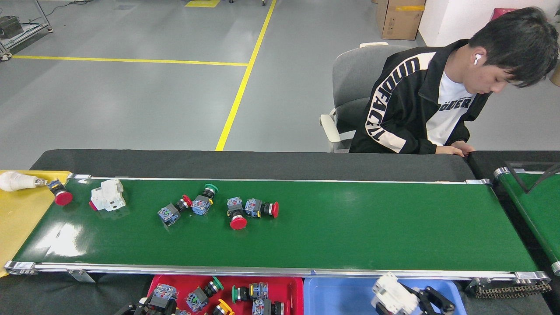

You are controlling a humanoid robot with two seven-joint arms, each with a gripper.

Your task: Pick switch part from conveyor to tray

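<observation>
The right gripper [400, 297] is showing at the bottom edge of the head view, right of centre, hanging over the blue tray [332, 297] just past the near rail of the conveyor [350, 227]. Its black fingers [433, 297] are clamping a white switch part [391, 292], tilted toward the left. The left gripper [151, 305] is barely peeking in at the bottom edge, over the red tray [288, 284], too cropped to judge its jaws.
</observation>
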